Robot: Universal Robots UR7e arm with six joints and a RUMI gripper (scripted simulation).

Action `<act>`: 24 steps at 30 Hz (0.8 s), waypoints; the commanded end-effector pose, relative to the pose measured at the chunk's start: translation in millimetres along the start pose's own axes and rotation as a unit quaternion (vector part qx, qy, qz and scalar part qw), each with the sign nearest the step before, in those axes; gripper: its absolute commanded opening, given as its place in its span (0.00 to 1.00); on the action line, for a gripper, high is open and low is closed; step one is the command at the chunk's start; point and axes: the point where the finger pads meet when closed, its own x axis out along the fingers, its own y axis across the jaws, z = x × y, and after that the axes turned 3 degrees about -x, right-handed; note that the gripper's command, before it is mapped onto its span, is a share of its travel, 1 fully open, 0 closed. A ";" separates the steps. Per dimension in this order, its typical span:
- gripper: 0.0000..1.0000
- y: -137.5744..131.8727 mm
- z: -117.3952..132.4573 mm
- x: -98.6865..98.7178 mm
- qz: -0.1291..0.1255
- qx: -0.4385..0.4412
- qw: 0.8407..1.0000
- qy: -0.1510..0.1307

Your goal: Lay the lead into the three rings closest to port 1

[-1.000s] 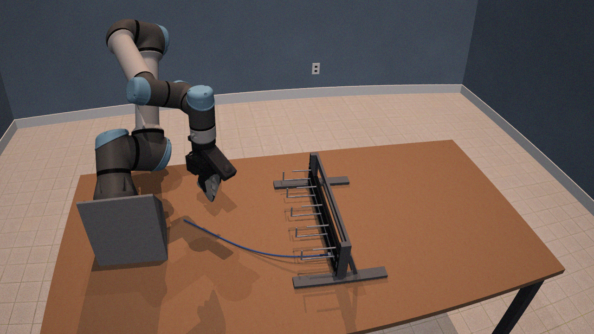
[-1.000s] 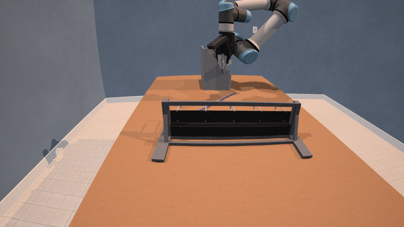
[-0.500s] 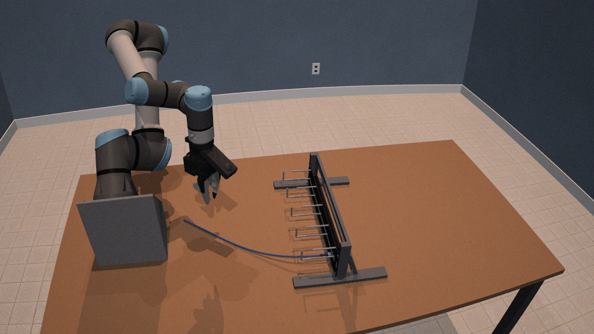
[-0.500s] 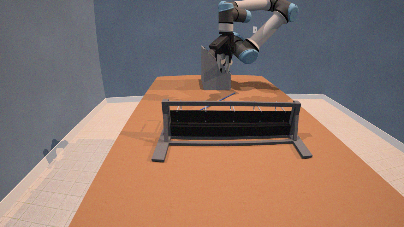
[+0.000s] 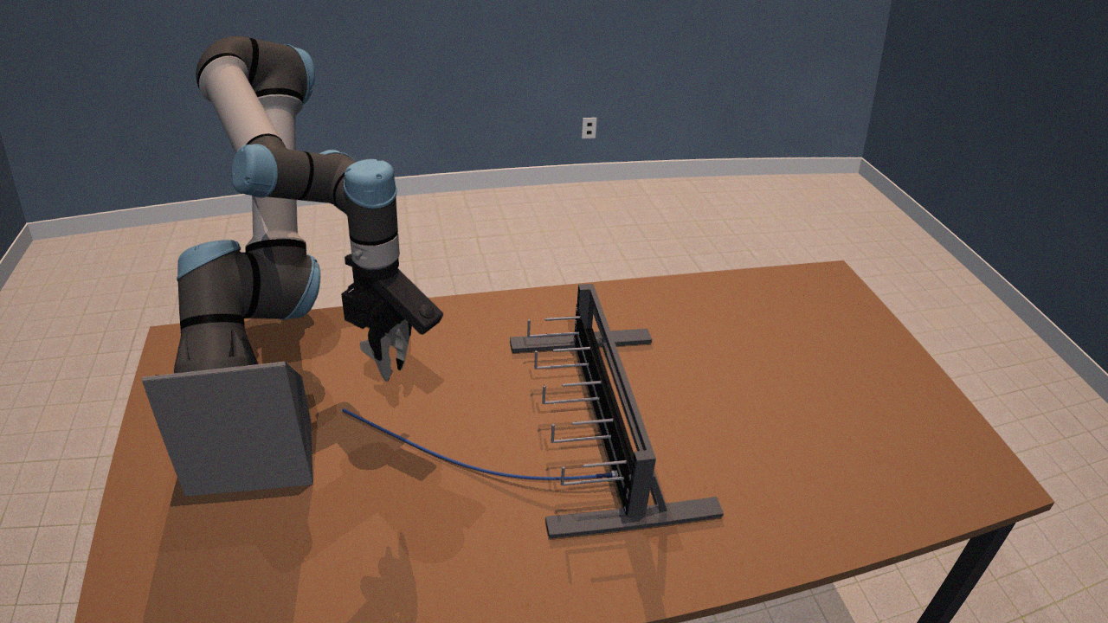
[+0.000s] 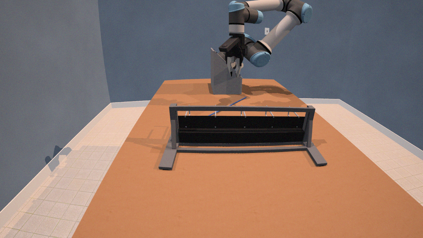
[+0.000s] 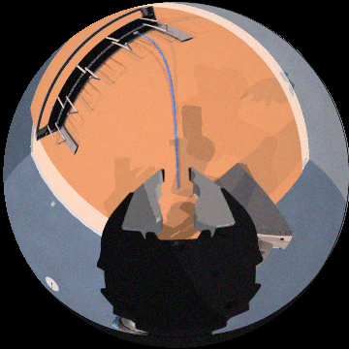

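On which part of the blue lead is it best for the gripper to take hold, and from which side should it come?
Probably near the free end of the lead, which lies flat on the table away from the rack. Come straight down from above, with the fingers either side of the thin cable. The gripper hangs above that end, partly open and holding nothing; the other end is fixed at the rack.

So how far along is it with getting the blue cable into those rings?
Barely started. Done: the lead is plugged in at the near end of the rack, which stands upright. In hand: the gripper hangs above the lead's free end, jaws partly open, holding nothing. Left: grasp the lead, carry it along the rack, lay it into the three far rings, let it settle.
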 end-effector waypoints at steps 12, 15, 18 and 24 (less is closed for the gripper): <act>0.20 0.1 -0.3 0.2 0.000 0.000 1.000 0.000; 0.20 0.1 -0.3 2.0 0.000 0.000 1.000 0.000; 0.20 0.1 -0.3 5.9 0.000 0.000 1.000 0.000; 0.20 0.2 -0.3 20.4 0.000 0.000 1.000 0.000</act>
